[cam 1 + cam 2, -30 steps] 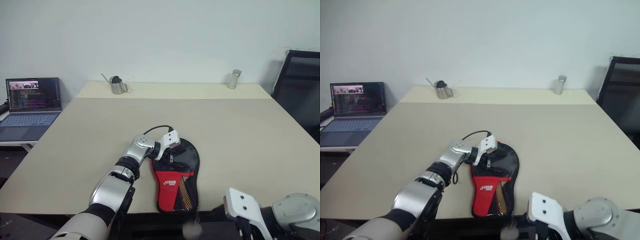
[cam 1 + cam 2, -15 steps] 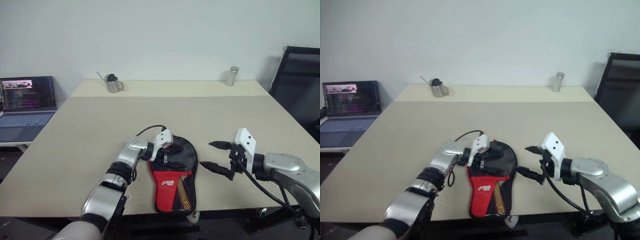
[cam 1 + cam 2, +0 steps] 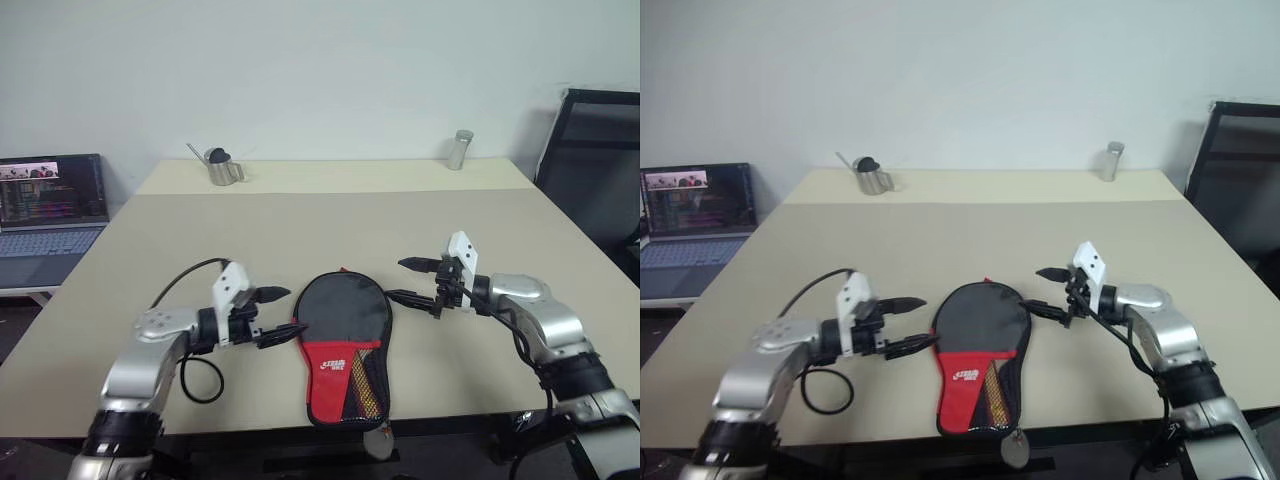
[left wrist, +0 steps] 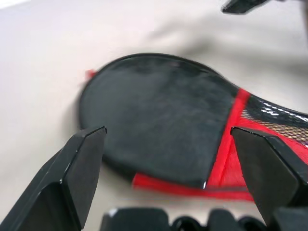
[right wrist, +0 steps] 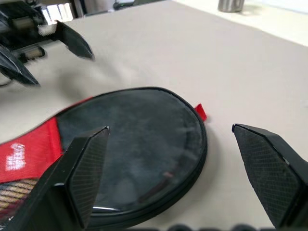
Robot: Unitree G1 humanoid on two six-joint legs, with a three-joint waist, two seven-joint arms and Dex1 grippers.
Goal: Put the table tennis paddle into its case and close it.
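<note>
The case [image 3: 340, 315] lies flat near the table's front edge, its black round part pointing away and its red narrow end with a white logo and mesh toward me. A round metal pull [image 3: 378, 440] hangs off that end. The paddle is hidden; a light striped shape shows behind the mesh [image 3: 366, 385], and I cannot tell if it is the handle. My left gripper [image 3: 292, 313] hovers open just left of the case, pointing at it. My right gripper [image 3: 394, 279] hovers open just right of it. Both wrist views frame the case [image 4: 159, 110] [image 5: 139, 130] between open fingers.
The beige table [image 3: 300, 230] stretches far behind the case. A metal jug [image 3: 222, 170] and a metal can [image 3: 460, 150] stand at its far edge. A laptop [image 3: 45, 200] sits on a side desk at left, a black chair [image 3: 600, 160] at right.
My left gripper has pulled off the top of the case and out to its left. My right arm has come up from below the table edge to the case's right side.
</note>
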